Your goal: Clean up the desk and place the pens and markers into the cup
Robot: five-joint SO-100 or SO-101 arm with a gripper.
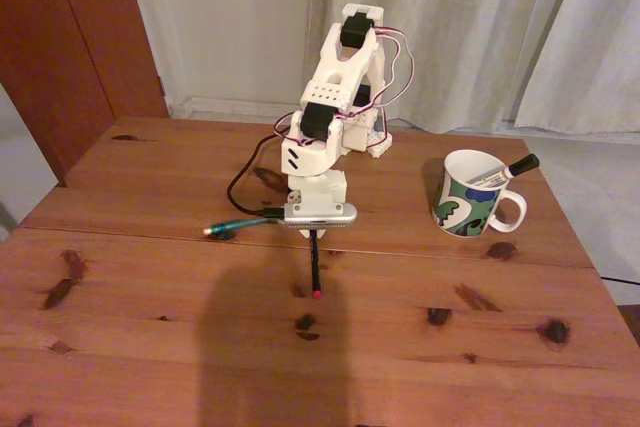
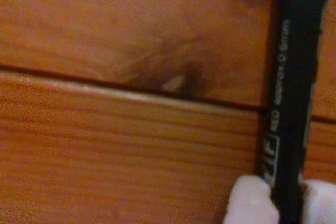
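Note:
On the desk my gripper is lowered to the seam in the wood. It is shut on the black pen, which lies pointing toward the front edge with its red tip nearest the camera. In the wrist view the black pen runs up between my two white fingertips, close over the desk. The teal-green pen lies just left of the gripper, its right end under the arm. At the right stands the cup, with the white marker leaning inside it.
A black cable loops on the desk left of the arm's base. Curtains hang behind the desk and a brown door stands at the back left. The desk's right edge runs just past the cup.

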